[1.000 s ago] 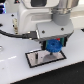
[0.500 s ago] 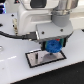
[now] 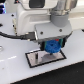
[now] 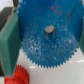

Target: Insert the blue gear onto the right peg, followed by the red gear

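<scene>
The arm reaches down from the far edge of the white surface [image 3: 10, 70], wrist vertical, tool [image 3: 52, 48] low over the plate [image 3: 35, 59] near the surface's middle. The tool is clamped on the blue gear [image 3: 52, 47], held level directly above the plate. No writing is legible. The blue gear [image 4: 47, 35] is wide, toothed and speckled; the light grey plate shows through its centre hole. The red gear [image 4: 19, 75] lies beside its rim.
</scene>
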